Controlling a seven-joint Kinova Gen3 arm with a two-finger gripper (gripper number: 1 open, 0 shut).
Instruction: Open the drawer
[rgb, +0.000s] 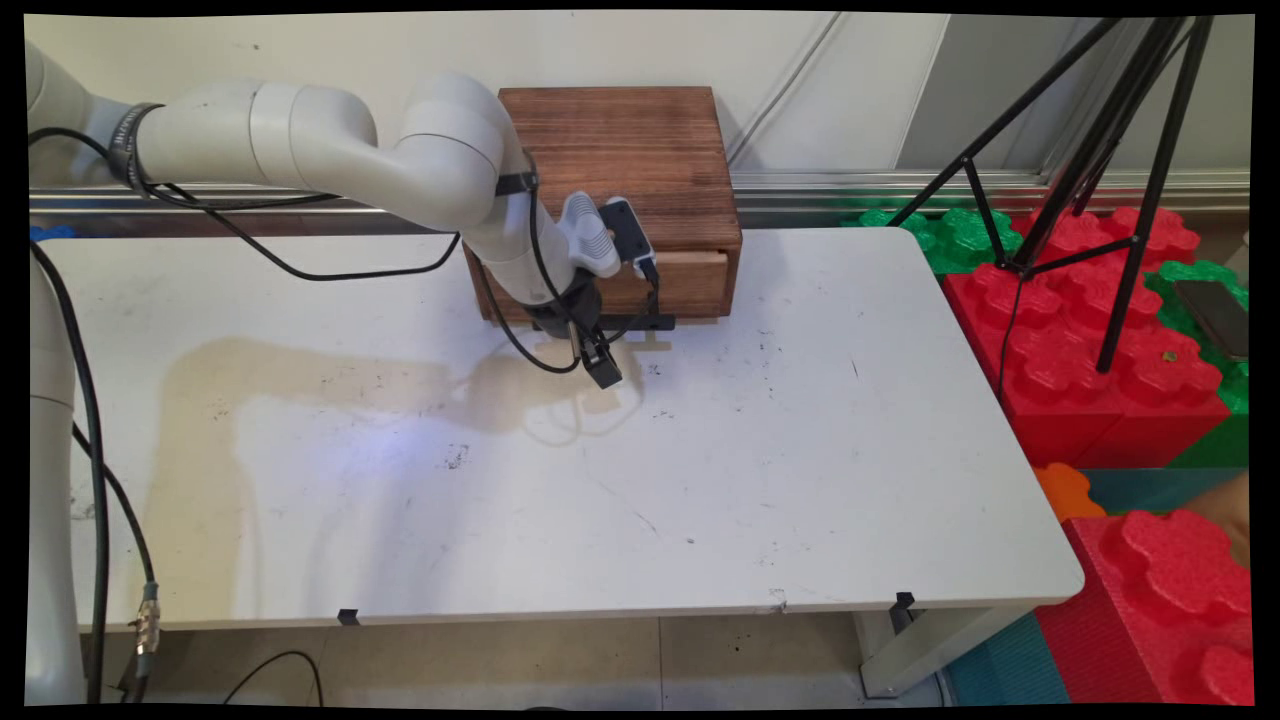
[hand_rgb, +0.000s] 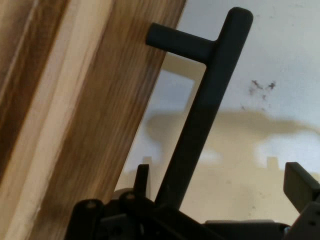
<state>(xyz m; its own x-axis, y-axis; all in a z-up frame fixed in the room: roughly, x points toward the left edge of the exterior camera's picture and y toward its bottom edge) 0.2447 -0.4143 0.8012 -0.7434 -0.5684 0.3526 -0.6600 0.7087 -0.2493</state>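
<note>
Black bar handle (hand_rgb: 200, 120) of the brown wooden drawer box (rgb: 620, 150): sits low on the pale drawer front (rgb: 690, 285), standing off it on a short post. The box is at the far side of the white surface (rgb: 700, 450).

Fingers (hand_rgb: 300, 182) are spread and pinch nothing. In the hand view the bar runs up between them, just beside the left finger and well apart from the right one. I cannot tell whether the left finger touches the bar.

Risks, as judged:
- The bar is off-centre between the fingers. A closing would meet it on one side first and could shove it or twist the hand.
- The wood face lies close to the left of the fingers, so any drift that way could scrape it.
- The black cables (rgb: 545, 355) loop right beside the hand and could snag the bar's end.

Room:
- Bare surface lies to the right of the fingers and on the near side, open to the near edge.
- The box closes off the far side.
- The black tripod (rgb: 1100, 150) stands well apart.
</note>
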